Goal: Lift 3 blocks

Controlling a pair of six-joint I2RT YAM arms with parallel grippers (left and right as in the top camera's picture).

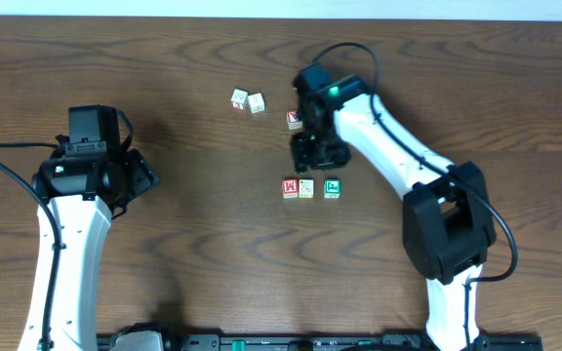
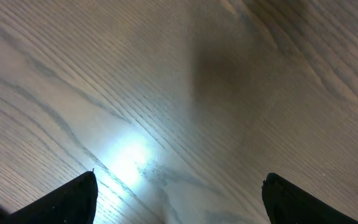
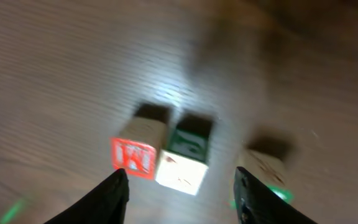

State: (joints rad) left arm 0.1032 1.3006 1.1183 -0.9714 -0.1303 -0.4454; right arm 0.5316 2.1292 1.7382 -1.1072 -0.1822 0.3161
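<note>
Overhead: three blocks [image 1: 306, 188], three other cubes [image 1: 257, 102]

The left arm [image 1: 61, 244] stands up from the near side and bends over at the wrist. The left hand [image 2: 180, 182] points down, its two fingers spread very wide with nothing between them. The right arm [image 1: 388, 146] stretches inward from a folded elbow. The right hand [image 1: 316, 154] tips downward, fingers parted less widely, gripping nothing.
</note>
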